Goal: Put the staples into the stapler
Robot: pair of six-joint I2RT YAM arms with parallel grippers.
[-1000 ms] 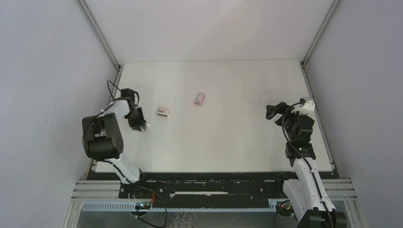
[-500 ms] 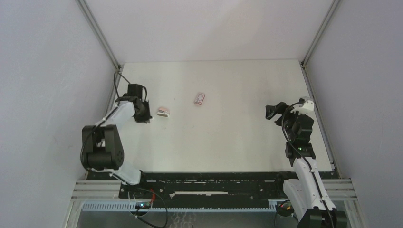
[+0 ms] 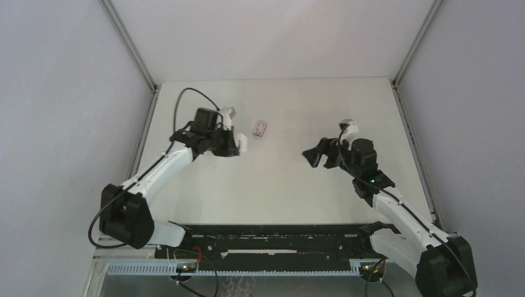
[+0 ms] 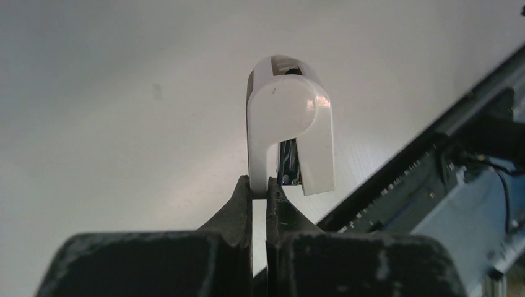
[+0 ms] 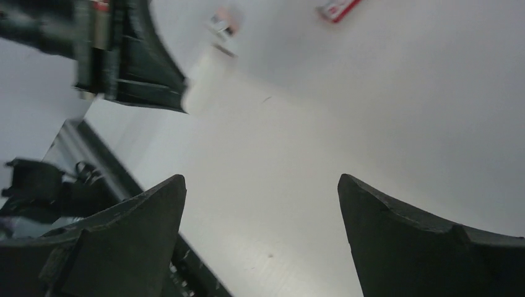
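My left gripper (image 3: 233, 146) is shut on a small white mini stapler (image 3: 242, 143) and holds it off the table; in the left wrist view the fingertips (image 4: 246, 189) pinch one thin white edge of the stapler (image 4: 288, 117), whose dark metal inside shows. The pink-red staple carton (image 3: 260, 128) with a white label lies closed on the table just behind and right of it, and shows blurred in the right wrist view (image 5: 337, 7). No loose staple strips show. My right gripper (image 3: 311, 156) is open and empty, right of the stapler, jaws wide apart (image 5: 260, 179).
The white table (image 3: 285, 192) is walled by grey panels left and right. A black rail (image 3: 278, 238) runs along its near edge. The left arm's gripper body (image 5: 124, 55) shows at the top left of the right wrist view.
My left arm has swung right, closed on the stapler and lifted it from its spot. My right arm has moved left toward the table's middle, gripper still open.
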